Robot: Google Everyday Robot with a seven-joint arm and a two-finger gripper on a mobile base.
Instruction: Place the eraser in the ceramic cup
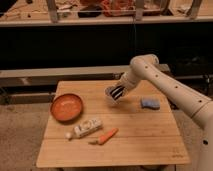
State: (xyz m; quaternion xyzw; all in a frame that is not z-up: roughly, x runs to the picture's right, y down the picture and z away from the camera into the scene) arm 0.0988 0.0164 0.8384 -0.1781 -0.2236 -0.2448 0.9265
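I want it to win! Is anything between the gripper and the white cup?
Nothing visible. The gripper sits right beside the white cup at mid-table; the orange bowl and carrot lie off to the side.

I see the table (145, 136) is pale matt wood; my gripper (116, 93), above its middle, looks like hard plastic, and the arm (170, 88) like smooth white plastic.

Your white arm (175, 92) reaching in from 4 o'clock, rising to a rounded elbow (142, 65) at about 1 o'clock of centre, wrist dropping toward 8 o'clock, your dark-striped gripper (116, 94) near mid-view, angled downward.
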